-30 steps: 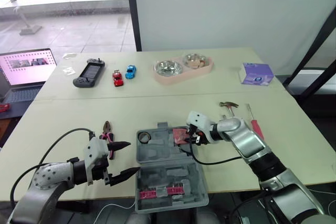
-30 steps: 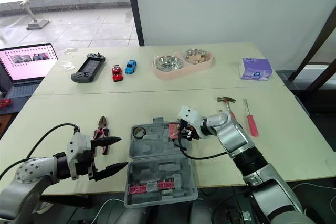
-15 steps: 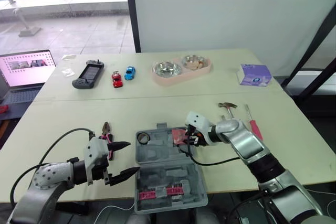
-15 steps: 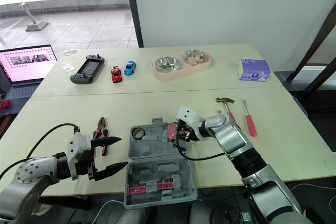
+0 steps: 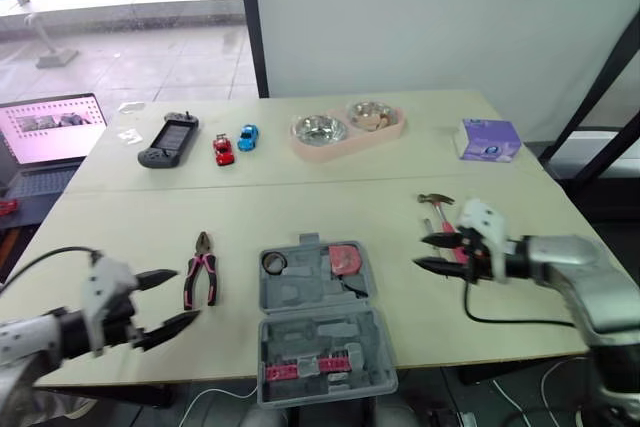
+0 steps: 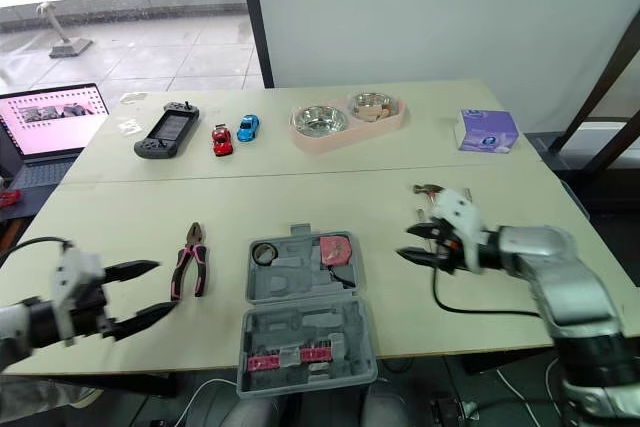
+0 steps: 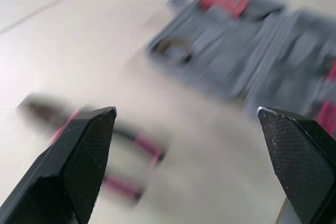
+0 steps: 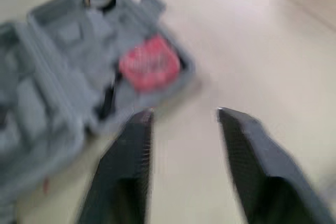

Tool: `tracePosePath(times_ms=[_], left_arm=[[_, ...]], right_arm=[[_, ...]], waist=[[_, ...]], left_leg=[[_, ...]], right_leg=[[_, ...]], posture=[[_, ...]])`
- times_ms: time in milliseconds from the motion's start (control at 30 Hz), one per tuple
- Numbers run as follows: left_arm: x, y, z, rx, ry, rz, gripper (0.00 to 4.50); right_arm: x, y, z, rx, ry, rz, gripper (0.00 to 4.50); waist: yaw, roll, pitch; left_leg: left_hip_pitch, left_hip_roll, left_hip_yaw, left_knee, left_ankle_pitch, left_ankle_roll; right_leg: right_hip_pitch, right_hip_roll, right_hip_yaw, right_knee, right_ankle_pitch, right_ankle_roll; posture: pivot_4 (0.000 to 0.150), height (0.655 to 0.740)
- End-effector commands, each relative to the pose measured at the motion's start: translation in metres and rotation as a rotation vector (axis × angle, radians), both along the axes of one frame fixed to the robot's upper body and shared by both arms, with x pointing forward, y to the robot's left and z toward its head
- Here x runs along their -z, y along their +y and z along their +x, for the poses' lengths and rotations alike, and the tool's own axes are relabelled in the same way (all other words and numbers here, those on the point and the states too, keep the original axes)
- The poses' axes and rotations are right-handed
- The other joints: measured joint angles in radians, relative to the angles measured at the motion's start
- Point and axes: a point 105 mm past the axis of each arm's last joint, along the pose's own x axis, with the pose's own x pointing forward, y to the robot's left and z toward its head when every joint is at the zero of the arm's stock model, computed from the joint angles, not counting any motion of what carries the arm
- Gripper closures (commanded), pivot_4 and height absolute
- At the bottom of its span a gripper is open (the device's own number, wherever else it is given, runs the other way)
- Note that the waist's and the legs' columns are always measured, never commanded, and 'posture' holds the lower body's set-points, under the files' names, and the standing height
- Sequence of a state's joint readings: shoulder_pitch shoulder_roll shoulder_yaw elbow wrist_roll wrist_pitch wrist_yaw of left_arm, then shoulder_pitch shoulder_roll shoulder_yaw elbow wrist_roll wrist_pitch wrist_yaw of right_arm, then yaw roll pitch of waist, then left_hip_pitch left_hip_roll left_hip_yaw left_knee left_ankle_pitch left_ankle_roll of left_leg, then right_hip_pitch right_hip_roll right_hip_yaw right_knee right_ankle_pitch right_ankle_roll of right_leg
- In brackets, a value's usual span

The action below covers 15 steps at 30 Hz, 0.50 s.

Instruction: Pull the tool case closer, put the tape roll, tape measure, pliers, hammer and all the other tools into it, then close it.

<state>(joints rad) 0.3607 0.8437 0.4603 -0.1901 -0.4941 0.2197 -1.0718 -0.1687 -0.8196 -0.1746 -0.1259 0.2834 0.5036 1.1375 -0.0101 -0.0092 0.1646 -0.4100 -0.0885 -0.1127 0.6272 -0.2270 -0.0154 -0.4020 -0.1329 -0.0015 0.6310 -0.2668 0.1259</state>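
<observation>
Hovering open-fingered and empty, right gripper (image 5: 432, 252) hangs just beside the hammer (image 5: 437, 201) — rigid, likely head-heavy (best gripped on the handle near the head); left gripper (image 5: 168, 299), likewise spread, near the pliers (image 5: 203, 273).

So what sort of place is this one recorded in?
Probably an office or lab test area: tables by a large window, an open laptop, and mixed props like a tool case and toy cars.
</observation>
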Motion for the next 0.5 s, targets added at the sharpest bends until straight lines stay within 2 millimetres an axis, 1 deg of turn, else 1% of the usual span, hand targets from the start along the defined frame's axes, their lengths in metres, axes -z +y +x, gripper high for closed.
tracePosePath(times_ms=[33, 67, 167, 233, 267, 333, 500], left_arm=[[-0.008, 0.030, -0.008, -0.055, -0.012, 0.080, 0.00], [-0.008, 0.039, -0.011, -0.085, -0.008, 0.085, 0.00], [-0.003, 0.060, -0.021, -0.140, 0.017, 0.106, 0.00], [0.002, 0.068, -0.026, -0.163, 0.031, 0.106, 0.00], [0.004, 0.072, -0.028, -0.169, 0.037, 0.111, 0.00], [0.007, 0.074, -0.030, -0.170, 0.038, 0.120, 0.00], [0.006, 0.073, -0.026, -0.164, 0.022, 0.115, 0.00]], right_arm=[[-0.011, -0.025, -0.008, 0.014, -0.098, 0.010, 0.20], [-0.003, -0.038, -0.013, 0.043, -0.080, 0.003, 0.09], [0.018, -0.070, -0.026, 0.123, -0.032, -0.037, 0.09], [0.027, -0.084, -0.031, 0.159, -0.018, -0.066, 0.09], [0.031, -0.089, -0.034, 0.167, -0.010, -0.076, 0.09], [0.035, -0.091, -0.037, 0.166, -0.007, -0.081, 0.09], [0.036, -0.087, -0.038, 0.143, -0.012, -0.070, 0.09]], waist=[[-0.002, 0.000, 0.000], [-0.002, 0.000, 0.000], [0.000, 0.000, 0.000], [0.000, 0.000, 0.001], [0.000, 0.000, 0.001], [-0.001, 0.000, 0.001], [-0.001, 0.000, 0.001]], left_leg=[[0.000, 0.000, 0.000, 0.000, 0.000, 0.000], [0.000, 0.000, 0.000, 0.000, 0.000, 0.000], [0.000, 0.000, 0.000, 0.000, 0.000, 0.000], [0.000, 0.000, 0.000, 0.000, 0.000, 0.000], [0.000, 0.000, 0.000, 0.000, 0.000, 0.000], [0.000, 0.001, 0.000, 0.000, -0.002, -0.002], [0.000, 0.001, 0.000, 0.000, -0.002, -0.003]], right_leg=[[0.000, 0.000, 0.000, 0.000, 0.000, 0.000], [0.001, 0.000, 0.000, 0.000, 0.000, 0.000], [0.001, -0.001, 0.000, -0.001, 0.000, 0.000], [0.001, -0.001, 0.000, -0.001, 0.000, 0.000], [0.001, -0.001, 0.000, -0.001, 0.000, 0.000], [0.001, -0.001, 0.001, -0.001, 0.000, 0.000], [0.001, -0.001, 0.001, -0.001, 0.000, 0.000]], posture=[[0.150, 0.7233], [0.150, 0.7233], [0.150, 0.7233], [0.150, 0.7233], [0.150, 0.7233], [0.150, 0.7233], [0.150, 0.7233]])
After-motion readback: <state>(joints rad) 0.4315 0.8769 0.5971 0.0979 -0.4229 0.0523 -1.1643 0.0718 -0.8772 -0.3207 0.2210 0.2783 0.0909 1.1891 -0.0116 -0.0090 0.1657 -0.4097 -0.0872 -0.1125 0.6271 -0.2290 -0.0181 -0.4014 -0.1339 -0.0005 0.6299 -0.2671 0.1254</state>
